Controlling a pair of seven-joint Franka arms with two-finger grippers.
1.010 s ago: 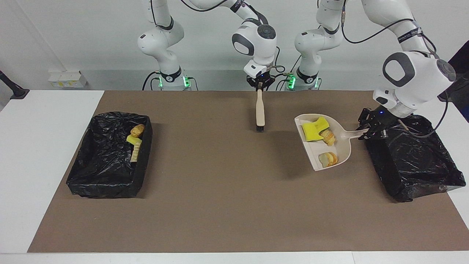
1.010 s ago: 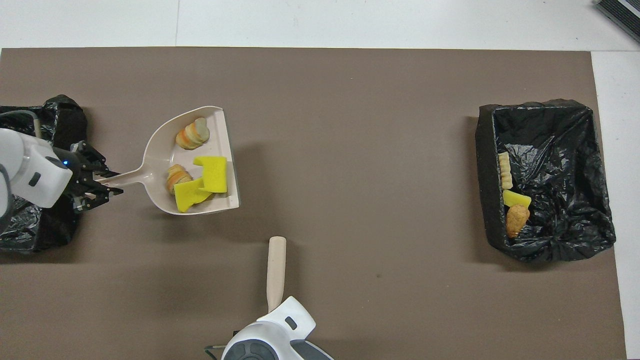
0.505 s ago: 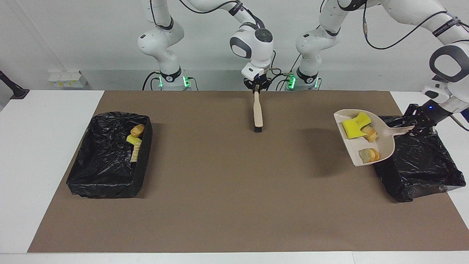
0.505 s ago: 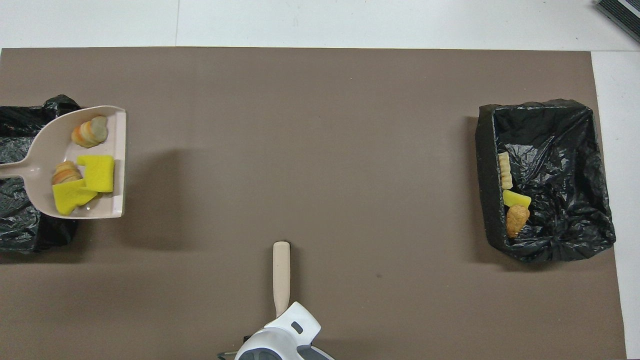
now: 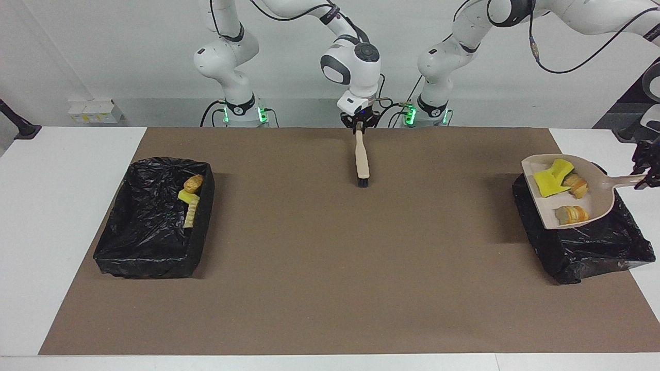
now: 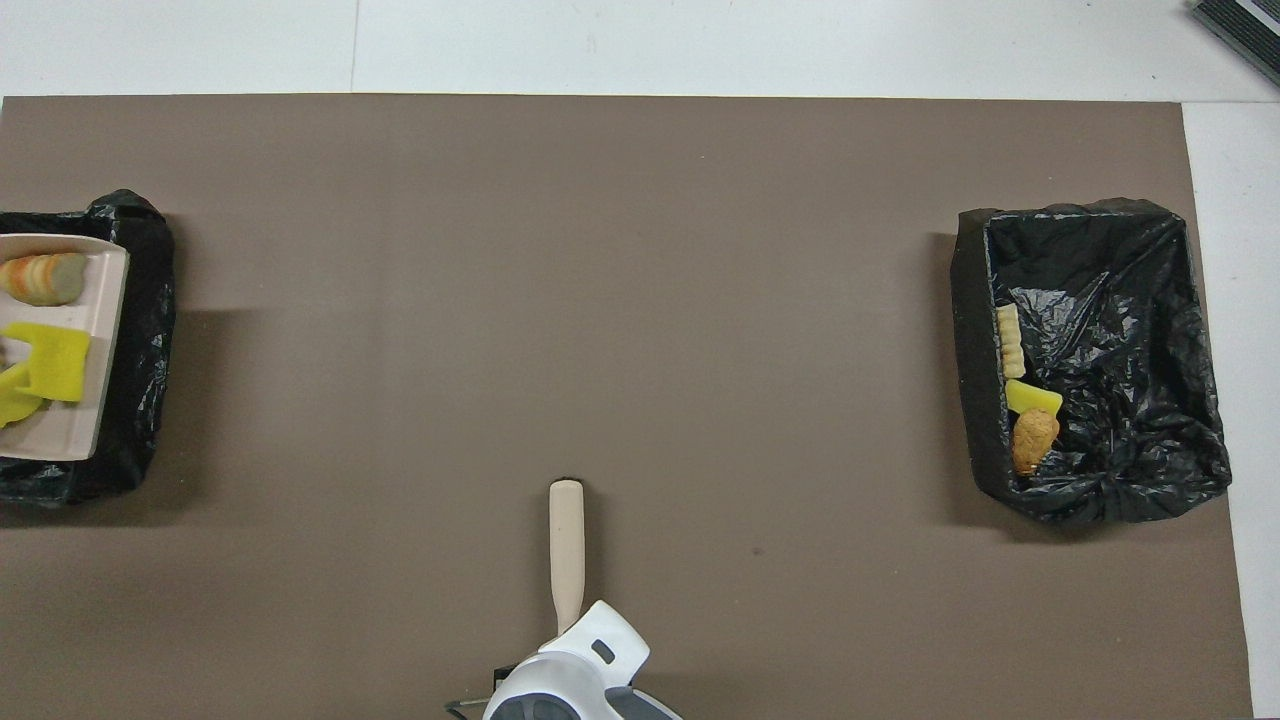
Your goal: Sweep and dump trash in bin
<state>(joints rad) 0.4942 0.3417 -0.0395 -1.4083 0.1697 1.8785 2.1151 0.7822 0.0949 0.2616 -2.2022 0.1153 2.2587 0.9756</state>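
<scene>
The beige dustpan [image 5: 598,198] hangs over the black-lined bin [image 5: 588,247] at the left arm's end of the table. My left gripper [image 5: 646,176] is shut on the dustpan's handle at the view's edge. In the pan lies trash: two yellow sponge chunks [image 5: 547,181] and two tan bread lumps [image 5: 576,185] [image 5: 569,214]. The overhead view shows only part of the dustpan [image 6: 70,440], with trash [image 6: 44,278] on it. My right gripper [image 5: 360,127] is at the handle end of the beige brush [image 5: 362,159], which points away from the robots, near their edge of the mat.
A second black-lined bin [image 5: 134,247] stands at the right arm's end of the table. It holds more trash, a bread lump [image 5: 194,183] and yellow pieces [image 5: 186,198], against its wall toward the table's middle. A brown mat [image 5: 330,268] covers the table.
The left arm has carried the loaded dustpan from over the mat to over the bin at its end. The right gripper and brush have stayed nearly in place.
</scene>
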